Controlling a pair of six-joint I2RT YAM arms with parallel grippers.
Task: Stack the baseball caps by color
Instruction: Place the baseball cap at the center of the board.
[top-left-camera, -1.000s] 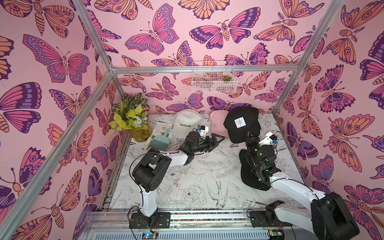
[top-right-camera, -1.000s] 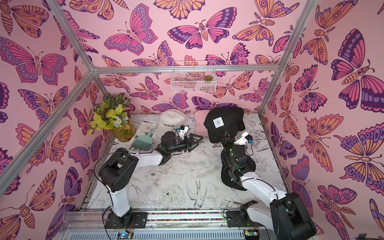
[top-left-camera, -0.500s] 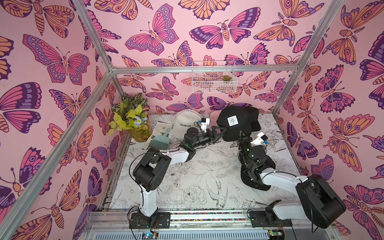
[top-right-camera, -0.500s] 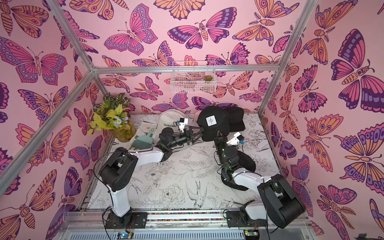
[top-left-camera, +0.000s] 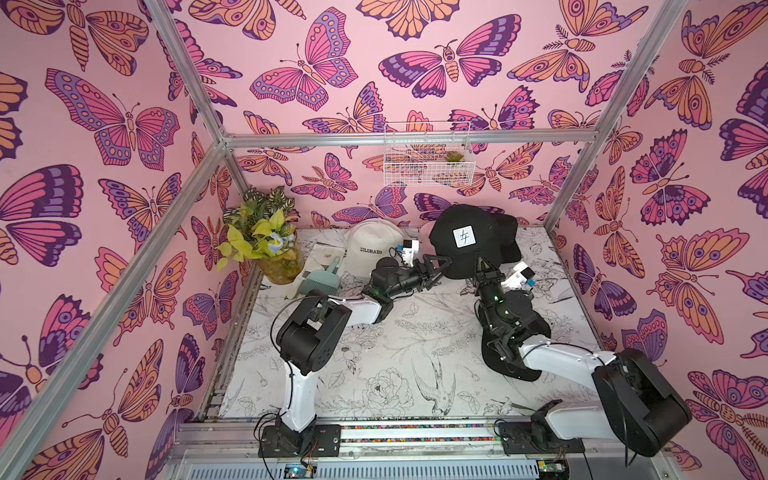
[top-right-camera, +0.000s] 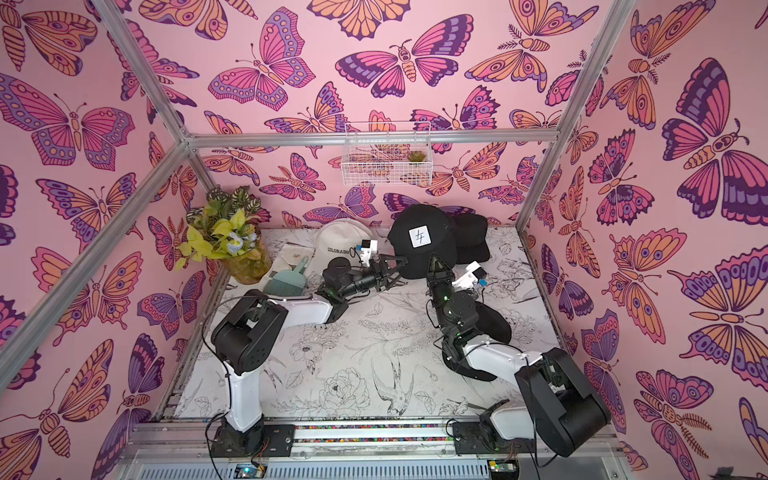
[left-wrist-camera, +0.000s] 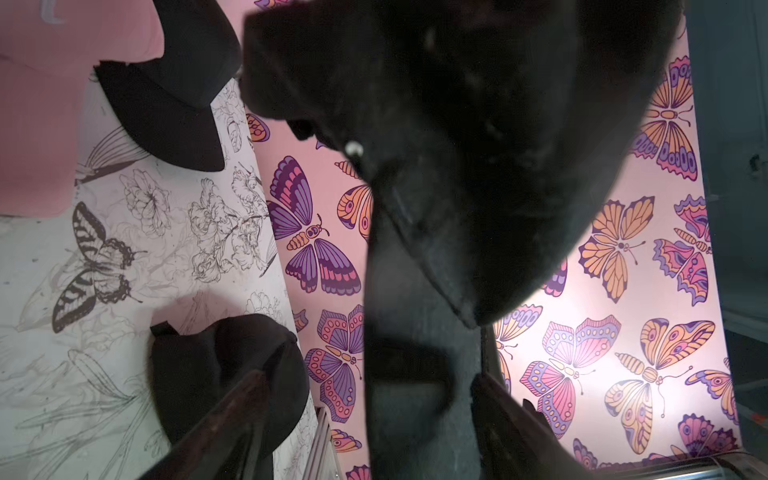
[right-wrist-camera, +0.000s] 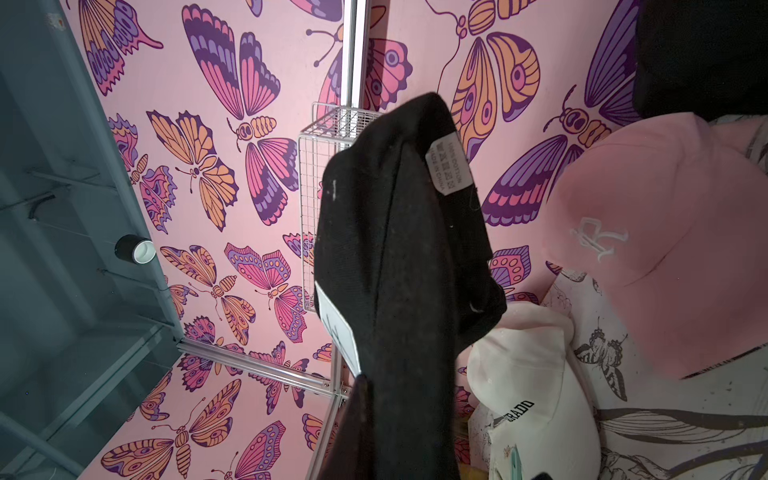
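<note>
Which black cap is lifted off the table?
The black cap with the white square patch, pinched by the right claw. The black cap at the back and the one beneath the right arm lie on the table.

- Pink wallpaper (top-left-camera: 374, 104) with large purple, orange and magenta butterflies covers every wall.
- Silver metal bars (top-left-camera: 407, 139) frame the corners.
- A white wire basket (top-left-camera: 428, 166) hangs on the back wall.
- The floor sheet (top-left-camera: 395, 353) is white with black-line flowers and birds.
- A leafy potted plant (top-left-camera: 266, 237) stands in a far corner.
</note>
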